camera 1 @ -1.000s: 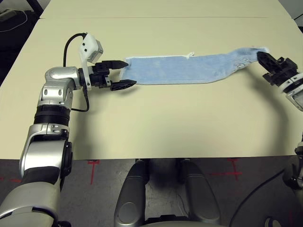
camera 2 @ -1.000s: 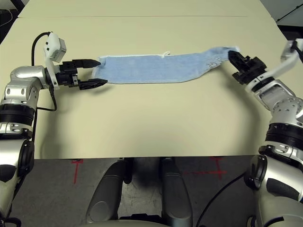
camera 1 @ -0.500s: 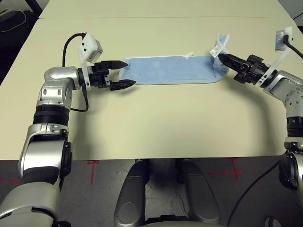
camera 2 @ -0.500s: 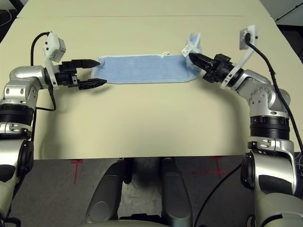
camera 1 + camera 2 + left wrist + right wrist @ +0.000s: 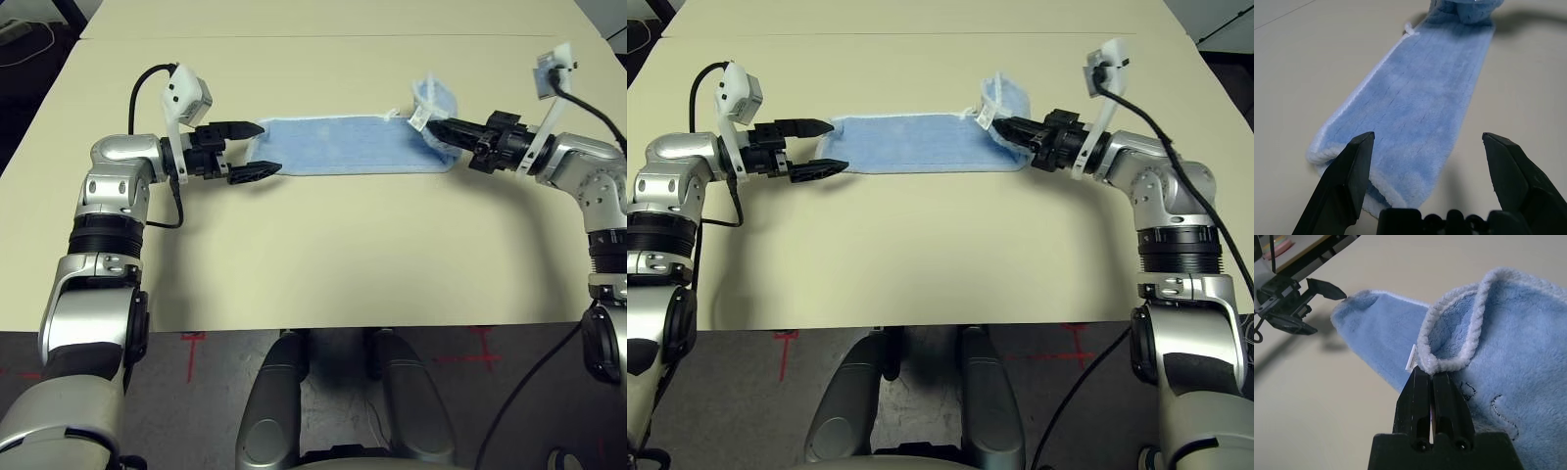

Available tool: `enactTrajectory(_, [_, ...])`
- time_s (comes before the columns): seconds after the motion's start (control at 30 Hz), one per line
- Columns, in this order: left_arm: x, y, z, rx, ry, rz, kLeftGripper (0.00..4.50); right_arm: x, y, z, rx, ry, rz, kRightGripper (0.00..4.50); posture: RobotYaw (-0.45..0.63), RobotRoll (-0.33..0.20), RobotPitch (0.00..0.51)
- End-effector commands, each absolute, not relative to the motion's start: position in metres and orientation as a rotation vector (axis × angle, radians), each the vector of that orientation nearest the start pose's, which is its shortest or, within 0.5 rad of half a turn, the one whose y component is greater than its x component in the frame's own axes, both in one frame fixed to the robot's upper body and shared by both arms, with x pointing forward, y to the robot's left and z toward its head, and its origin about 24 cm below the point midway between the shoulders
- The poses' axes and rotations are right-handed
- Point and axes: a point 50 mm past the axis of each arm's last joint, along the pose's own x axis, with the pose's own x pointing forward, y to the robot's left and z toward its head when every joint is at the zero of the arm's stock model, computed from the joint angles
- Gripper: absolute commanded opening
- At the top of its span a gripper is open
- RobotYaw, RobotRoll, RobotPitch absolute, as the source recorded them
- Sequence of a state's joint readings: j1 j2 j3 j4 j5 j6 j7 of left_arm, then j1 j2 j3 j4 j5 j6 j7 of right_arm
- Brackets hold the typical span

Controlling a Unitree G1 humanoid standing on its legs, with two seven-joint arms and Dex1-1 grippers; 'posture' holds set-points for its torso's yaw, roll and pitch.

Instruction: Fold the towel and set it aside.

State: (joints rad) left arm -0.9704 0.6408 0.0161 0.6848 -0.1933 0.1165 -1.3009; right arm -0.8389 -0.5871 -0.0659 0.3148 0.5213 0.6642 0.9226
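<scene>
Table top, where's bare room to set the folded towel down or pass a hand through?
The table is bare across the near stretch between the towel and the front edge, and along the far strip behind it. It is crowded in the towel's row: the open left claw at one end, the right claw pinching the other.

Right gripper (image 5: 438, 126), clamped on the towel's (image 5: 343, 145) end, now further in over the table toward the left gripper (image 5: 257, 150), no longer out at the right side. Pinched end lifted and curled back over the flat part; flat stretch on the table shorter than before.
</scene>
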Motion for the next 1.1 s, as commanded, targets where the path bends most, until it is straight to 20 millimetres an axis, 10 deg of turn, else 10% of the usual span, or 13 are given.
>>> enactTrajectory(0.03, [0.362, 0.221, 0.222, 0.407, 0.025, -1.073, 4.5, 0.35, -0.189, 0.209, 0.016, 0.124, 0.923, 0.04, 0.03, 0.0, 0.269])
enactTrajectory(0.47, [0.361, 0.219, 0.221, 0.407, 0.03, -1.081, 4.5, 0.354, -0.18, 0.198, -0.054, 0.215, 0.924, 0.04, 0.04, 0.0, 0.27])
enactTrajectory(0.9, [0.362, 0.218, 0.22, 0.412, 0.038, -1.086, 4.5, 0.351, -0.184, 0.22, -0.071, 0.173, 1.004, 4.46, 0.02, 0.0, 0.262])
enactTrajectory(1.1, [0.363, 0.215, 0.219, 0.41, 0.034, -1.094, 4.5, 0.35, -0.18, 0.23, -0.065, 0.154, 1.049, 4.46, 0.02, 0.0, 0.258])
